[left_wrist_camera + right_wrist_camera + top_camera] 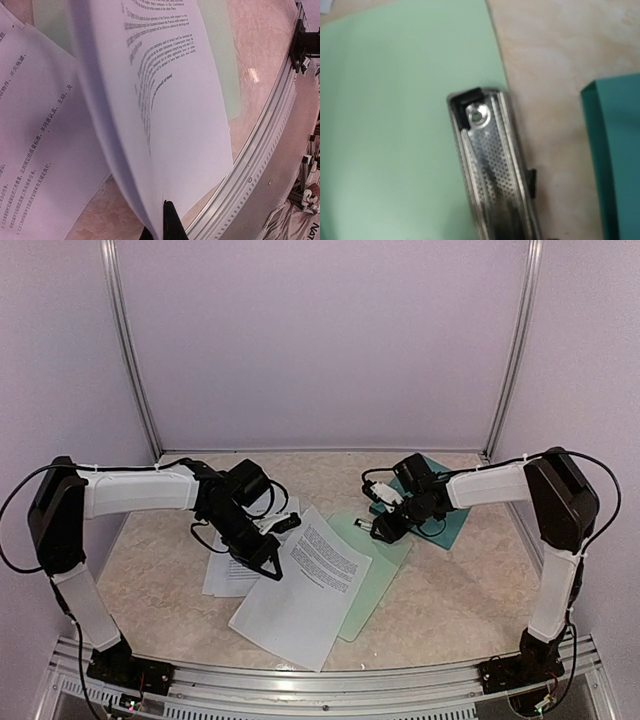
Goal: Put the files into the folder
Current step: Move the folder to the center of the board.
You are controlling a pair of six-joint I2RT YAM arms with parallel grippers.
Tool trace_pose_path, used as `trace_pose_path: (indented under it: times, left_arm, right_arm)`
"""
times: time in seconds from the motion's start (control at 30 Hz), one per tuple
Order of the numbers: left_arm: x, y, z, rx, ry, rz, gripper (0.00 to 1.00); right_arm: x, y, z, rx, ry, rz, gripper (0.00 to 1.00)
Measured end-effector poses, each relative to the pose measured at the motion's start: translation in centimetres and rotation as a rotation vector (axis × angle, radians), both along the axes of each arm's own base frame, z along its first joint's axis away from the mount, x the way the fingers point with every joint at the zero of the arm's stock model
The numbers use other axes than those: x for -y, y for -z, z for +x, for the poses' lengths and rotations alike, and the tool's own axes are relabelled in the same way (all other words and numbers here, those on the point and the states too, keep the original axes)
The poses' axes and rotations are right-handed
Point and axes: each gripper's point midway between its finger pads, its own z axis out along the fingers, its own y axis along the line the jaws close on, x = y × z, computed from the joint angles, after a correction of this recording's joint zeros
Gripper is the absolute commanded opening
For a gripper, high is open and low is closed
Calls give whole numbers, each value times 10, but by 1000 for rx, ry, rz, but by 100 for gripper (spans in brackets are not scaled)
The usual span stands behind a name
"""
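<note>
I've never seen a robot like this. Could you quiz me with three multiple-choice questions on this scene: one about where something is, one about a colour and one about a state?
1. Where does the dark teal folder lie?
A) middle of the near edge
B) far right, partly under the right arm
C) by the left arm's base

2. What colour is the clipboard with the silver clip?
A) red
B) black
C) pale mint green

3. What is the left gripper doing?
A) pinching a printed sheet
B) hanging open
C) gripping the clipboard

Answers:
1 B: the top view shows it at the back right beneath that arm.
2 C: the right wrist view shows its colour.
3 A: the sheet's edge ends between its closed fingertips.
</note>
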Motion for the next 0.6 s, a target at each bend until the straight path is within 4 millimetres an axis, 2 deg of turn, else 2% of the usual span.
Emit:
trace_pose_path:
  times: [0.3, 0.6]
  left_arm:
    - [0, 20, 1, -42, 18, 23, 0]
    - [-1, 20, 4, -38, 21, 19, 0]
  right_arm:
    - [-2, 10, 4, -14, -2, -14, 52]
    - [-1, 18, 12, -2, -2, -49, 50]
